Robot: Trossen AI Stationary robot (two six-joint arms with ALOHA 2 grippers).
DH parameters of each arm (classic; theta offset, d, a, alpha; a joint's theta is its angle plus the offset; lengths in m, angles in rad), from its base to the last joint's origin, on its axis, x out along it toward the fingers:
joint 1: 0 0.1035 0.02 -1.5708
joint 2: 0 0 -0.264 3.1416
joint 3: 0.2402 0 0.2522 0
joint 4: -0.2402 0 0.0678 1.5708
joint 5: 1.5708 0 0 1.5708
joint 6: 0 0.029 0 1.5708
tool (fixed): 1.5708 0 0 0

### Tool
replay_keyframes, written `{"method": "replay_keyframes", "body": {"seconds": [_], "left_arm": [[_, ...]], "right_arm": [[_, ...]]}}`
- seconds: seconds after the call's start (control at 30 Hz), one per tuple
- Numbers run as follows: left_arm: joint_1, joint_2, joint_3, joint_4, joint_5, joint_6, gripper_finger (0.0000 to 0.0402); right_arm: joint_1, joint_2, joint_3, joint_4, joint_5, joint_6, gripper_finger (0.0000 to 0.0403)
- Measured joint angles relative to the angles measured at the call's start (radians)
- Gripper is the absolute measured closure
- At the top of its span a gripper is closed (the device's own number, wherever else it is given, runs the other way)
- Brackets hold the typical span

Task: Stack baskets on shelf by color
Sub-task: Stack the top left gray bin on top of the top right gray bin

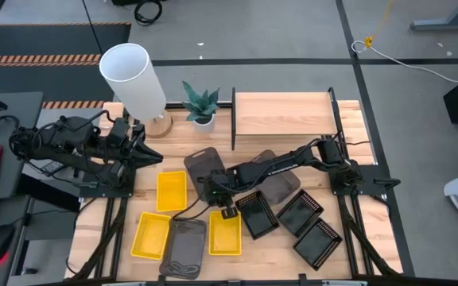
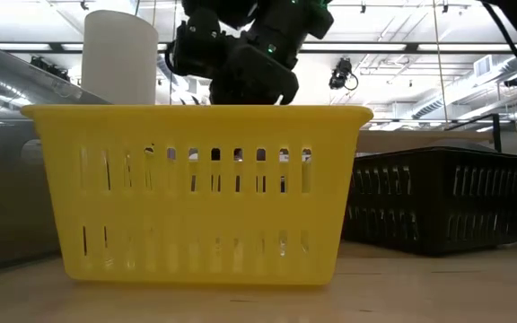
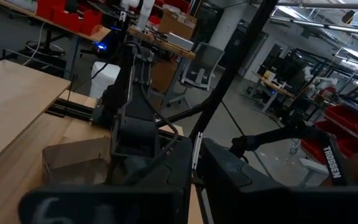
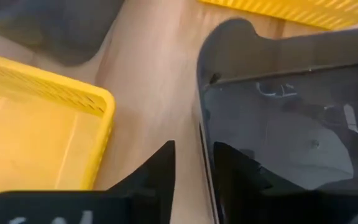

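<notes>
Clock directions are read on the high view, with twelve at the desk's far edge.

The shelf (image 1: 283, 117) stands at one o'clock on the desk (image 1: 356, 119), and its board is bare. All nine baskets lie on the desk in front of it.

The three yellow ones are at seven to eight o'clock: one (image 1: 172, 191) nearer the middle, one (image 1: 150, 235) at the front left and one (image 1: 225, 234) at six. The front grey basket (image 1: 183, 248) sits between the last two.

A second grey basket (image 1: 203, 165) is at the centre, and a third (image 1: 281, 187) lies partly under the right arm. The black mesh baskets (image 1: 299, 211) cluster at four to five o'clock.

The right arm reaches from three o'clock to the centre. Its right tool (image 4: 194, 149) sits astride the wall of the centre grey basket, one finger inside and one outside. The tool is partly open, and the outer finger stands just clear of the wall.

The left tool (image 1: 145, 154) waits at nine o'clock, near the base of a white lamp (image 1: 133, 73), with a small plant (image 1: 201, 103) at eleven. It is closed.

The only readable writing is "TROSSEN" in white capitals (image 3: 331, 163) on a dark arm part in the left wrist view. Pale marks on each tool's own body are too blurred to read.
</notes>
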Motion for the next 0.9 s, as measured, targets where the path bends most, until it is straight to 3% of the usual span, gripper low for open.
{"method": "replay_keyframes", "body": {"seconds": [0.37, 0.63, 0.9], "left_arm": [[0.0, 0.0, 0.0, 0.0, -0.015, -0.001, 0.0362], [0.0, 0.0, 0.0, 0.0, -0.051, 0.0, 0.0367], [0.0, 0.0, 0.0, 0.0, -0.052, 0.0, 0.037]], "right_arm": [[-0.023, -0.001, 0.0, -0.049, -0.026, -0.028, 0.0394], [-0.009, -0.004, 0.012, -0.1, -0.03, -0.026, 0.0396], [0.013, -0.004, 0.124, -0.253, -0.028, -0.018, 0.0399]]}}
